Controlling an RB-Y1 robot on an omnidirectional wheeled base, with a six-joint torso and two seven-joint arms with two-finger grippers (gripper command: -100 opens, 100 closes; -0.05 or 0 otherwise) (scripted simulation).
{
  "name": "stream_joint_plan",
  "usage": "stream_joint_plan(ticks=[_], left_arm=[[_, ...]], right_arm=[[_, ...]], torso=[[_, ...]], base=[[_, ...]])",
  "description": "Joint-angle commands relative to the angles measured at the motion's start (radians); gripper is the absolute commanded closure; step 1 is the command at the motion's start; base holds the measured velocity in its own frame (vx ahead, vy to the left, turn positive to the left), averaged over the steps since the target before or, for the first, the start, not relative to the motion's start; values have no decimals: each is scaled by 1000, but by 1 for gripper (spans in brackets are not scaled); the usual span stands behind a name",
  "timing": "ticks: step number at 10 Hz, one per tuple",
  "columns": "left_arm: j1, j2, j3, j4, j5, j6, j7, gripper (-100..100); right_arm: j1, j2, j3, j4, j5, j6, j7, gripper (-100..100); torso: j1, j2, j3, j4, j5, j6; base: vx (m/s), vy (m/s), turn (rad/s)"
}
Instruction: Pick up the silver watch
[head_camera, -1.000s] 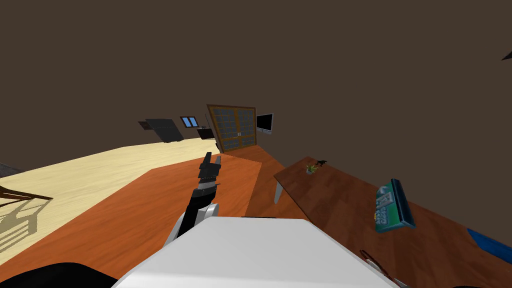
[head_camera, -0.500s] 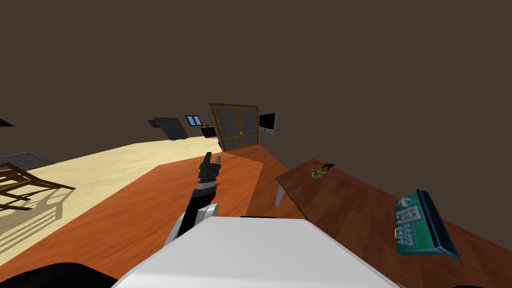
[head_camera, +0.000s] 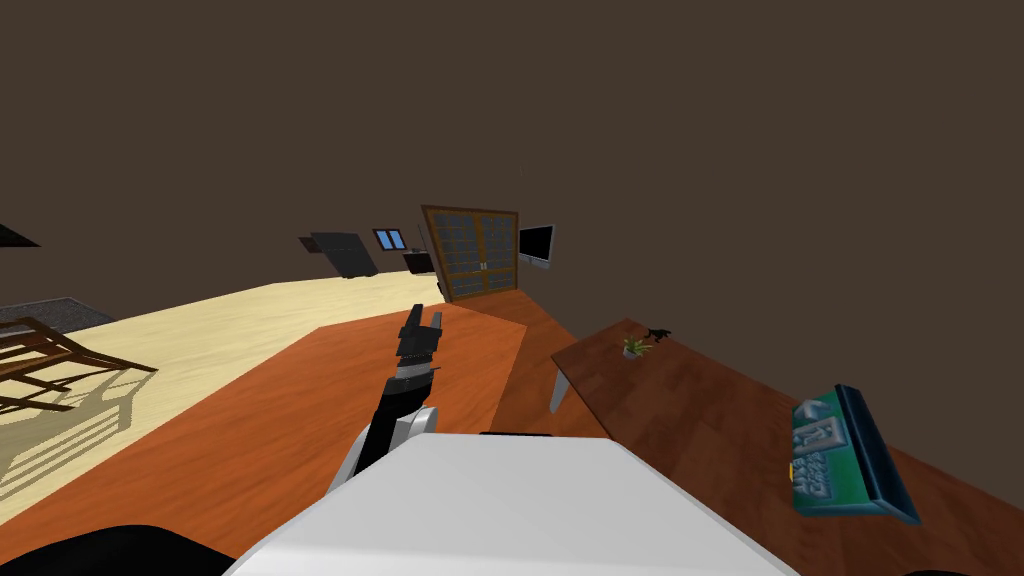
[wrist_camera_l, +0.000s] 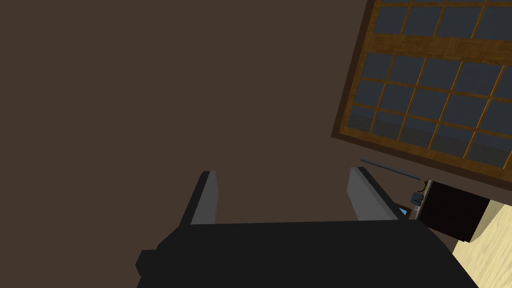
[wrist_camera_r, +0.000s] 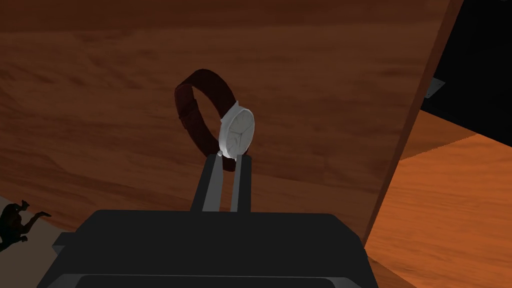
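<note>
The watch (wrist_camera_r: 236, 131) has a round silver face and a dark red-brown strap looped behind it. It stands on edge over the brown wooden table top (wrist_camera_r: 100, 75). My right gripper (wrist_camera_r: 230, 157) is shut on the watch, its two fingers close together and pinching the strap's lower part just under the face. My left gripper (head_camera: 421, 322) is held up in front of my chest over the orange floor, away from the table. Its fingers (wrist_camera_l: 206, 200) stand wide apart with nothing between them.
The long wooden table (head_camera: 700, 400) runs along my right. It carries a green box (head_camera: 840, 460), a small plant (head_camera: 632, 346) and a dark figurine (head_camera: 657, 333). The table's edge (wrist_camera_r: 410, 125) drops to orange floor (wrist_camera_r: 450, 200) close beside the watch. A wooden chair (head_camera: 40, 360) stands far left.
My right gripper's fingers have closed on the watch's strap. My head view has swung left, so the table's things now sit further right. The left arm has not moved.
</note>
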Motion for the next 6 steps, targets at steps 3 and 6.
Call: stream_joint_plan(ticks=[3, 6], left_arm=[[0, 0, 0, 0, 0, 0, 0, 0], [0, 0, 0, 0, 0, 0, 0, 0]], right_arm=[[0, 0, 0, 0, 0, 0, 0, 0], [21, -24, -9, -18, -5, -10, -8, 100]], torso=[[-2, 0, 0, 0, -1, 0], [-2, 0, 0, 0, 0, 1]], base=[[0, 2, 0], [4, 13, -64]])
